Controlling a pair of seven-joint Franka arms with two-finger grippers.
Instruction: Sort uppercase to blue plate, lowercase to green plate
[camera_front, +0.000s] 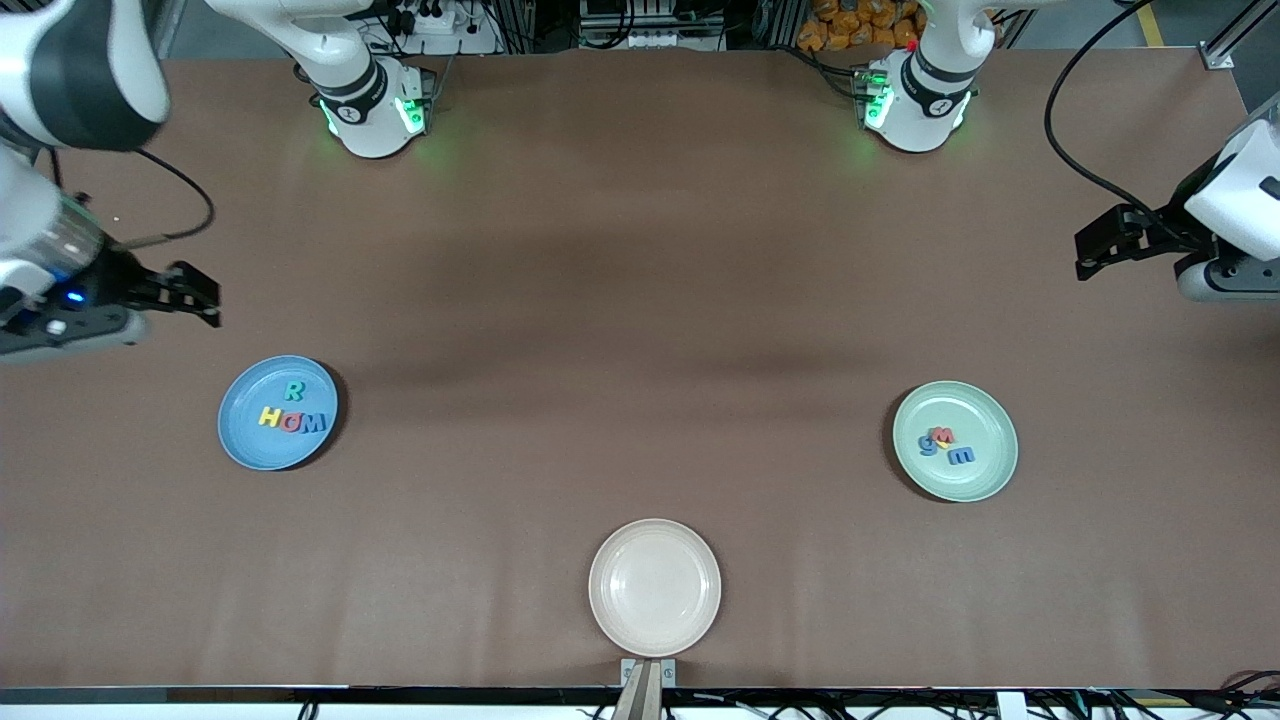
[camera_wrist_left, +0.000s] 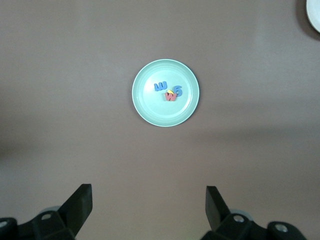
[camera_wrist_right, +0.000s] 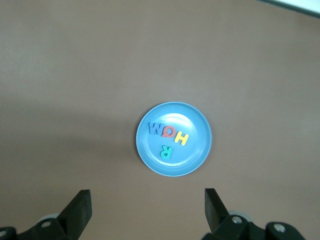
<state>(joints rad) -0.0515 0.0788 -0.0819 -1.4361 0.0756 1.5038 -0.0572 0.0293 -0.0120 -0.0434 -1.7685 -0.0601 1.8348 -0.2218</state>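
Sorting appears complete: four foam capitals (camera_front: 292, 416) lie in the round sky-blue plate (camera_front: 240, 430), at ten o'clock from the cream plate (camera_front: 655, 588), four lowercase foam letters (camera_front: 944, 444) in the mint-green plate (camera_front: 990, 470) at two o'clock, while the left gripper (camera_front: 1098, 250) and right gripper (camera_front: 195, 295), both wide and empty, wait over bare table.

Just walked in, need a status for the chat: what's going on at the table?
Nothing is being handled at the moment. The left gripper and right gripper are both open and empty, each at its own end of the table. The blue plate holds the capitals: R, H, G and M. The green plate holds the lowercase letters in a small cluster. The cream plate, nearest the front camera, has nothing on it. Sorting looks done.
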